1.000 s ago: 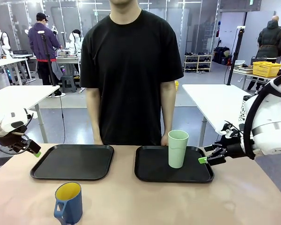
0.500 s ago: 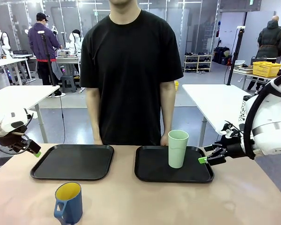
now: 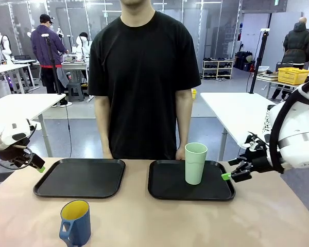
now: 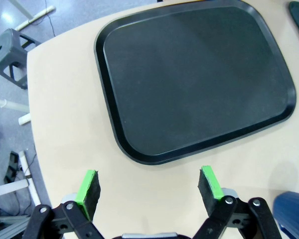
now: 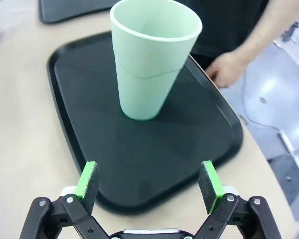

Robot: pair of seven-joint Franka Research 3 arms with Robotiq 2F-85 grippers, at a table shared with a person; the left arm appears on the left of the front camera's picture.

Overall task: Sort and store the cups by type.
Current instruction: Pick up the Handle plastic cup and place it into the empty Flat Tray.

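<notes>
The dark blue mug [image 3: 75, 222] stands upright just in front of the left tray [image 3: 82, 177], handle leftward, nearer the wide-open, empty left gripper [image 4: 149, 185] at that tray's left edge than the equally open, empty right gripper [image 5: 149, 184] beyond the mint tumbler [image 3: 195, 163] to that tray's right.

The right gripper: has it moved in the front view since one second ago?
Yes, slightly. The right gripper has drawn back toward the picture's right, away from the mint-green tumbler standing on the right tray.
</notes>
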